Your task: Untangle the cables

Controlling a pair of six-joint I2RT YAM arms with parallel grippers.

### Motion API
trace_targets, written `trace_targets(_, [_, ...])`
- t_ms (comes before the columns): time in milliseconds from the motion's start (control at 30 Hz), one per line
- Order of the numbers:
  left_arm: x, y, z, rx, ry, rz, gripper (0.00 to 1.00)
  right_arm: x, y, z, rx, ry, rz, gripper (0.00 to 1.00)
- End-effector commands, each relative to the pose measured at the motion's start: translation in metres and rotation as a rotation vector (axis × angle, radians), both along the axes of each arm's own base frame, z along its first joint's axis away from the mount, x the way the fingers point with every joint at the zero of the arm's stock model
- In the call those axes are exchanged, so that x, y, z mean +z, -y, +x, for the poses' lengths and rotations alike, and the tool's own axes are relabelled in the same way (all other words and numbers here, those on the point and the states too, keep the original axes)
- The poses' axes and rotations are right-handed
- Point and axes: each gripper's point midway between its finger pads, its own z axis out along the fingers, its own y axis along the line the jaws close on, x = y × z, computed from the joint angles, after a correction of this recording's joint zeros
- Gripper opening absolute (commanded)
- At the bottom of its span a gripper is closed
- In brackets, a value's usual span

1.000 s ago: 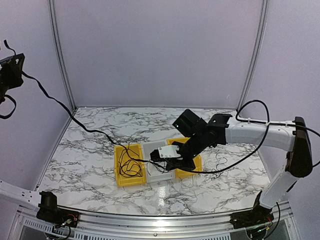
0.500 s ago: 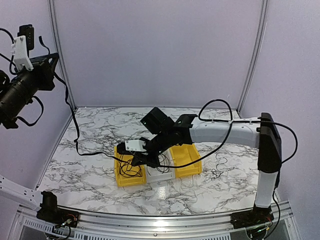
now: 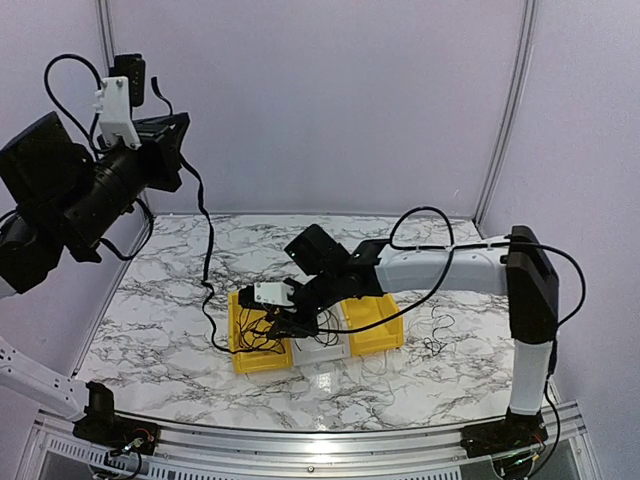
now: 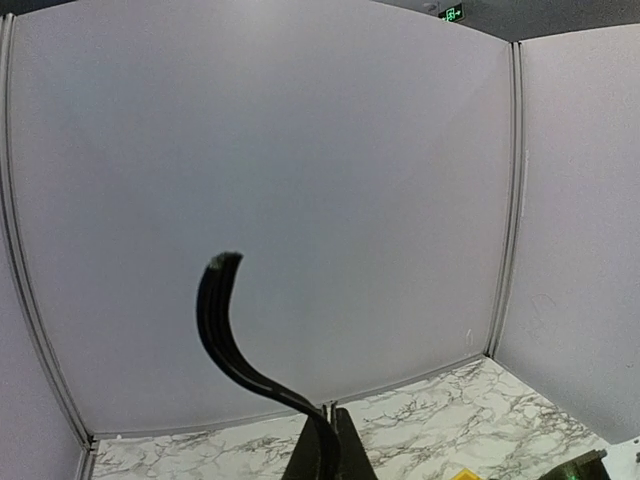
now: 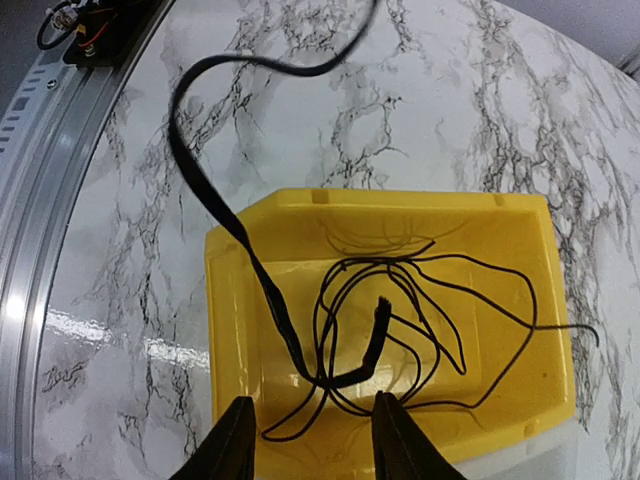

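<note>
A long flat black cable (image 3: 207, 250) hangs from my left gripper (image 3: 183, 152), which is raised high at the left and shut on it. In the left wrist view the cable (image 4: 225, 350) curls up out of the closed fingers (image 4: 325, 450). Its other end (image 5: 375, 330) lies loose in the left yellow bin (image 5: 235, 300), across a tangle of thin black cables (image 5: 440, 300). My right gripper (image 5: 312, 445) hovers just above that bin (image 3: 238, 352), open, with nothing between its fingers. From above, the right gripper (image 3: 282, 325) sits over the bin's right half.
A pale bin (image 3: 320, 352) and a second yellow bin (image 3: 378, 340) stand in a row to the right of the first. More thin black cables (image 3: 435, 345) lie on the marble table right of the bins. The right arm's thick wiring loop (image 3: 430, 215) arches above it.
My right gripper moved left from the pale bin to the left yellow bin and opened, dropping the flat cable's end there. My left arm swung rightward into view, still gripping the cable.
</note>
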Motion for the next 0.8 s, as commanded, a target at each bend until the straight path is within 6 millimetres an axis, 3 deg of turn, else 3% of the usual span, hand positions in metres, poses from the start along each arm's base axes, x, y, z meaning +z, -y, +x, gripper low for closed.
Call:
trace_targets(0, [-0.009,0.029,0.011,-0.090,-0.016,-0.080,0.00,0.060,0.035,0.005,-0.040,0.101,0.075,0.40])
trace_targets(100, [-0.025,0.047,0.022,-0.118,-0.043,-0.069,0.00,0.067,0.074,0.011,-0.086,0.116,0.057,0.41])
trace_targets(233, [-0.034,0.055,0.036,-0.131,-0.053,-0.059,0.00,0.070,0.128,0.023,-0.168,0.139,0.037,0.41])
trace_targets(400, [-0.018,0.053,0.062,-0.108,-0.018,-0.046,0.00,0.063,0.181,0.030,-0.280,0.114,0.055,0.41])
trace_targets(633, [0.004,0.047,0.109,-0.031,0.033,0.052,0.00,0.064,0.205,0.014,-0.301,0.114,0.107,0.41])
trace_targets(767, [-0.012,0.038,0.118,-0.009,0.004,0.080,0.00,0.067,0.210,0.011,-0.310,0.132,0.115,0.41])
